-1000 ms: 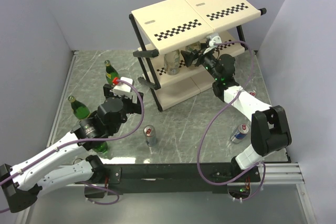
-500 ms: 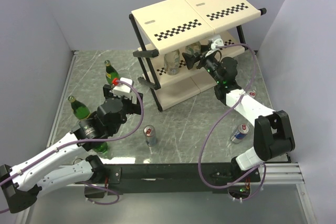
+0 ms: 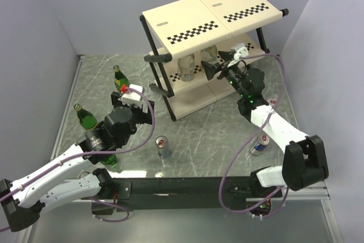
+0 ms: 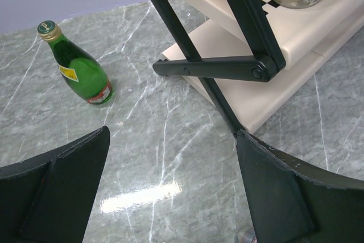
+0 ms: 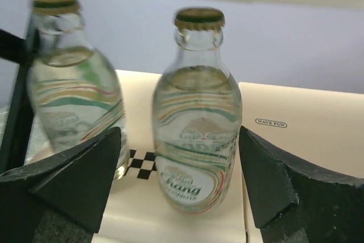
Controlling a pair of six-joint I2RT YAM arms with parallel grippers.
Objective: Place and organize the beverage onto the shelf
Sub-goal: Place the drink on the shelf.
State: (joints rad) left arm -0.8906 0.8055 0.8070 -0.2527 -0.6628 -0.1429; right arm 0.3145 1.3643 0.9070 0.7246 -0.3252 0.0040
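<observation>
Two clear bottles (image 3: 186, 68) (image 3: 209, 55) stand upright on the middle tier of the shelf (image 3: 199, 12). My right gripper (image 3: 212, 68) is open just in front of them. In the right wrist view one clear bottle (image 5: 196, 112) stands between the spread fingers (image 5: 85, 180) without touching either, and the other bottle (image 5: 77, 83) is to its left. My left gripper (image 3: 149, 116) hangs open and empty over the floor left of the shelf. A green bottle (image 4: 79, 69) stands ahead of it, with two more green bottles (image 3: 85, 118) (image 3: 111, 160) beside the left arm.
One slim can (image 3: 162, 147) stands on the marble floor in front of the shelf. Another can (image 3: 260, 145) stands by the right arm. The shelf's black frame leg (image 4: 216, 69) juts out close to my left gripper. Grey walls close in both sides.
My right gripper has drawn back to the right, away from the clear bottles on the shelf, with its jaws a little wider. The left arm has not moved.
</observation>
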